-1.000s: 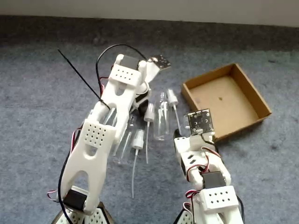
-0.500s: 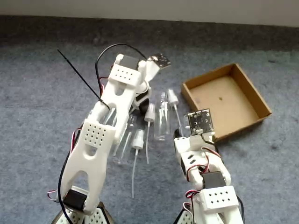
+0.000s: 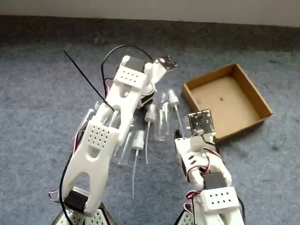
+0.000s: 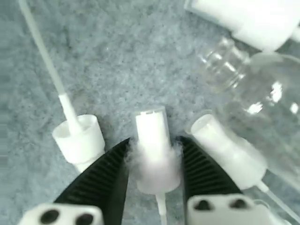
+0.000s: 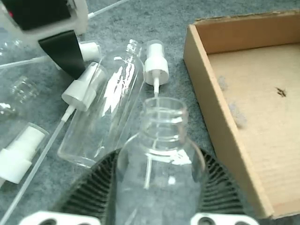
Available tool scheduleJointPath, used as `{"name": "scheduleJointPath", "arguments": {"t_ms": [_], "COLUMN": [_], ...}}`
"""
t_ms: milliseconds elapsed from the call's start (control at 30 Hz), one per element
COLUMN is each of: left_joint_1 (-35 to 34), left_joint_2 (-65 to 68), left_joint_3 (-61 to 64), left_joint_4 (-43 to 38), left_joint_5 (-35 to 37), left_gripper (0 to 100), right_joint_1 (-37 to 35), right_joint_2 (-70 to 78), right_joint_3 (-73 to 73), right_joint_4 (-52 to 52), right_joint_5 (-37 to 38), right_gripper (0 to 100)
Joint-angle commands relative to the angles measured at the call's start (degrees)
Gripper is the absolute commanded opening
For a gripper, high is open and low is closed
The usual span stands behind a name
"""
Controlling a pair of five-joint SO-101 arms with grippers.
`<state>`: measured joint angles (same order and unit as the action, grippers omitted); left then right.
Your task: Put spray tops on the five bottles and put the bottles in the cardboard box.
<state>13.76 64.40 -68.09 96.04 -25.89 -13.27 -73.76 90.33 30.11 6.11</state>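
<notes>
Left gripper [image 4: 153, 140]: jaws narrow, gripping a spray top [image 4: 152, 159] with both inner faces against its sides. It sits low over the grey carpet [image 4: 108, 61], in the loose pile left of the cardboard box [image 3: 225, 101]. A second spray top [image 4: 79, 138] and a third spray top [image 4: 225, 145] lie just beside it, one on each side.

Right gripper [image 5: 157, 157]: jaws spread around a clear bottle [image 5: 159, 140] with a bare neck, just outside the box's near-left wall. A lying bottle [image 5: 105, 108] rests on its side farther off.
</notes>
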Motion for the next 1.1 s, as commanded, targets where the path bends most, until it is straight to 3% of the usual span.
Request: {"name": "scheduleJointPath", "arguments": {"t_ms": [0, 167, 367, 533, 933, 1067], "left_joint_1": [-0.6, -1.0, -1.0, -1.1, -1.0, -0.8], "left_joint_2": [-5.1, -8.8, -16.9, -21.9, -53.3, -64.0], "left_joint_3": [-10.3, -16.4, -16.7, -15.7, 23.5, 31.8], "left_joint_4": [3.9, 4.6, 4.7, 5.0, 4.8, 4.8], "left_joint_5": [-0.2, 0.4, 16.6, 18.5, 18.2, 18.2], "left_gripper": [2, 2, 2, 2, 2, 2], "right_joint_1": [0.6, 0.6, 0.6, 0.5, -2.2, -4.2], "right_joint_2": [-0.5, -0.4, -0.4, -0.4, -0.5, -0.5], "right_joint_3": [0.0, 4.2, 5.4, 5.2, -4.1, -11.4], "right_joint_4": [-2.6, -9.6, -15.3, -17.3, -16.2, -7.9], "right_joint_5": [-0.1, 0.0, 0.0, 0.0, -0.2, -0.2], "right_gripper": [11.7, 11.7, 11.5, 11.3, 11.2, 11.2]}}
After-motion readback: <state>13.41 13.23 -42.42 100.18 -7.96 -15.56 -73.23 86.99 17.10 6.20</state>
